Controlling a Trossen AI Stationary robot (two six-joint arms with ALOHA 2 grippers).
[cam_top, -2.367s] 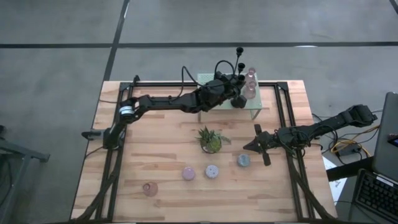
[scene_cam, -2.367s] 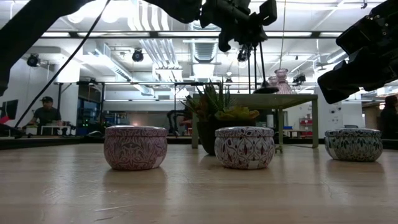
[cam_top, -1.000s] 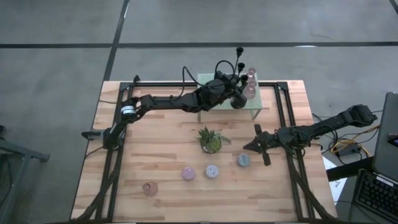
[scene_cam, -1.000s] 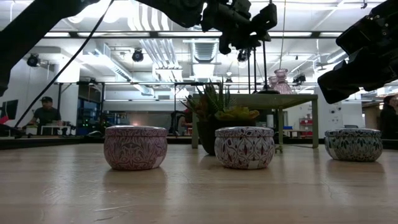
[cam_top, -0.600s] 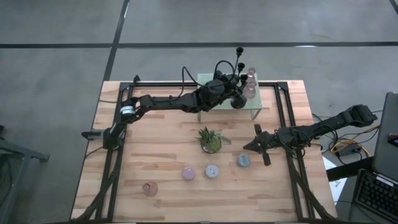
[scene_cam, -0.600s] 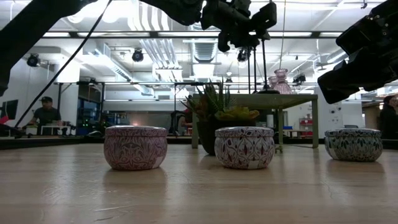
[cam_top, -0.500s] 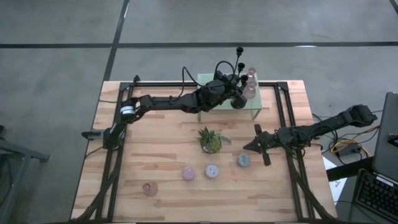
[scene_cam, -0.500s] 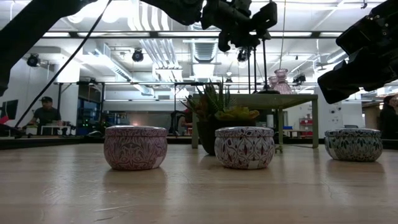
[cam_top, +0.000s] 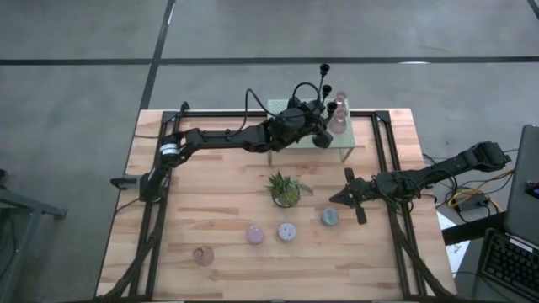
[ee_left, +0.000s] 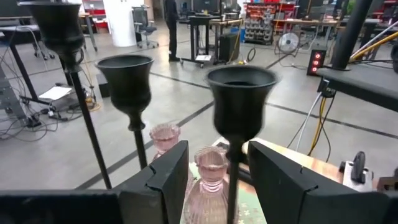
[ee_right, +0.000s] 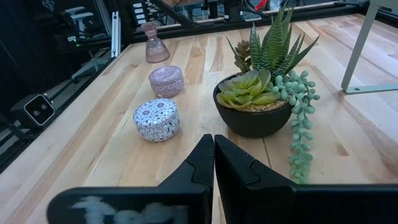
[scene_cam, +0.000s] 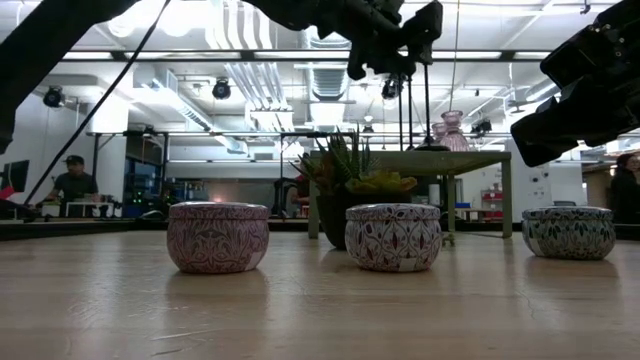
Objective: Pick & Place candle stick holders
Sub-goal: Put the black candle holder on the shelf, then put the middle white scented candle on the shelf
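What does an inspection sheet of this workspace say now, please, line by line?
Surface: wooden table.
Job's things: three black candlesticks and pink glass holders on the green rack; small round tins in front; one pink holder near the front edge.
Clutter: potted plant.
Grippers: left gripper open around a candlestick stem; right gripper shut, empty, beside the plant.
Cables: black cable on left arm.
Surroundings: seated person far behind.

I count three black candlesticks [ee_left: 240,106], three tins [scene_cam: 218,238], three pink glass holders [ee_left: 210,186], one plant [ee_right: 261,93].
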